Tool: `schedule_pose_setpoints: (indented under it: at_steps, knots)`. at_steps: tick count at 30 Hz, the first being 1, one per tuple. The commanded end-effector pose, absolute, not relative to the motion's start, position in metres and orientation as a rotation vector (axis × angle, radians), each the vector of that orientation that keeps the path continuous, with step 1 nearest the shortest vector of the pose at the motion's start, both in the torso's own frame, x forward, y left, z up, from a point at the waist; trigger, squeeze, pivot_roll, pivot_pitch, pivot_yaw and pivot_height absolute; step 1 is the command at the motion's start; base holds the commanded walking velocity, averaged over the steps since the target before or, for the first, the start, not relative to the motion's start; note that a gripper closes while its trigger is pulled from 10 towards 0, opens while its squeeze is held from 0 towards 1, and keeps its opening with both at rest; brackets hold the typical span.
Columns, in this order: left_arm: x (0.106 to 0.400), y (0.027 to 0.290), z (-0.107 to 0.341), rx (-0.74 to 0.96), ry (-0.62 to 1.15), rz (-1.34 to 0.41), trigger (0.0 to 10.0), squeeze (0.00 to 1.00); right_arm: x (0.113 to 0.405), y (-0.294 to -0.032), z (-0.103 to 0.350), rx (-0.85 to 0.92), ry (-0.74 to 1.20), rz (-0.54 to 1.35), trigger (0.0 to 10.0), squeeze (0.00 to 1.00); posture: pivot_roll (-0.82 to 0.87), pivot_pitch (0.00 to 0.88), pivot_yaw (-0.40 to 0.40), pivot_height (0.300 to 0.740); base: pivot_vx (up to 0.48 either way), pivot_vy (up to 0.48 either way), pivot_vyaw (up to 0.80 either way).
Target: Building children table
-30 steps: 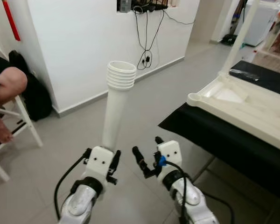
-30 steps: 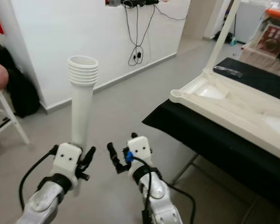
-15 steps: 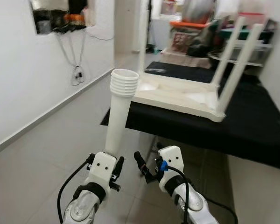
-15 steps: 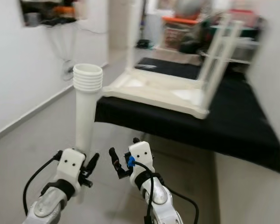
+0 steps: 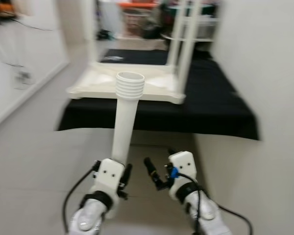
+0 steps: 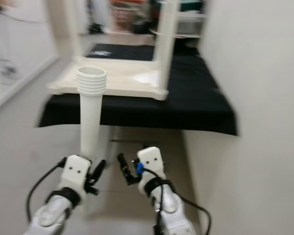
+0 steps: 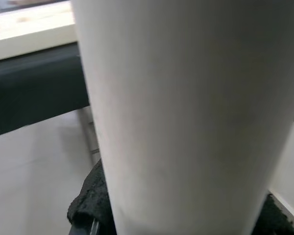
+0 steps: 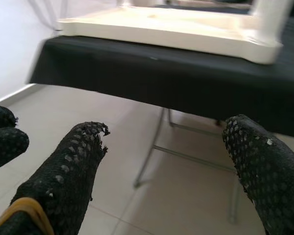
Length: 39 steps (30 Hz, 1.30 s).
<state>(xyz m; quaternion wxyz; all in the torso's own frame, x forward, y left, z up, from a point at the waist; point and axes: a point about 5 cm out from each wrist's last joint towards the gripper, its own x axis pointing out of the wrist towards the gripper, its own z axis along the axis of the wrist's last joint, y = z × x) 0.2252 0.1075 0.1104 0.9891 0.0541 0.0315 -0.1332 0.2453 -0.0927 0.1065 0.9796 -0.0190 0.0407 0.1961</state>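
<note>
In the left eye view, the left gripper (image 5: 121, 172) sits low in front of the robot and holds a white table leg (image 5: 124, 128) upright, its fingers pinching the lower end of the tube. The leg's ribbed, open top stands in front of the near edge of the white tabletop (image 5: 104, 84). That tabletop lies upside down on a black counter (image 5: 216, 105), with legs already fitted (image 5: 185, 45) rising from it at every corner but the near left one. The right gripper (image 5: 156, 175) hangs just beside the left one, fingers spread and holding nothing. A pale wall (image 5: 264, 88) runs along the right, and grey floor tiles (image 5: 29, 147) spread to the left. The whole picture is somewhat blurred.

The right eye view shows the same layout — the upright leg rising from the left gripper, the open right gripper next to it, the overturned tabletop on the black counter beyond.

In the left wrist view, the white tube of the leg looms very close, with a black finger pad (image 7: 92, 195) pressed against its side; the counter's dark edge and the tabletop's cream rim show behind.

In the right wrist view, the two black textured fingers (image 8: 68, 176) stand well apart — between them, the floor and the counter's thin metal frame (image 8: 159, 144), with the tabletop above on the black surface.
</note>
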Motion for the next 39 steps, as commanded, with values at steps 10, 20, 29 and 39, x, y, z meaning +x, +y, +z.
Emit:
schedule_pose_setpoints:
  at_steps: [10,20,29,39]
  knots:
    - [0.222,0.11,0.105,0.092,0.087,-0.257,10.0,0.0,0.242,-0.09,0.101,-0.039,0.099,0.412,10.0,0.0,0.05,0.0,-0.059,0.74,0.0,0.0,-0.32]
    - [0.228,0.133,0.107,0.214,0.089,-0.284,10.0,0.0,0.268,-0.118,0.114,0.107,0.077,0.281,10.0,0.0,0.06,0.0,-0.067,0.74,0.0,0.0,0.0]
    - [0.257,0.184,0.131,0.445,0.049,-0.224,10.0,0.0,0.291,-0.151,0.13,-0.202,-0.014,0.142,10.0,0.0,0.07,0.0,-0.07,0.74,0.0,0.0,0.0]
    - [0.293,0.232,0.159,0.876,0.044,-0.1,10.0,0.0,0.304,-0.159,0.145,-0.564,-0.115,-0.022,10.0,0.0,0.08,0.0,-0.068,0.74,0.0,0.0,0.0]
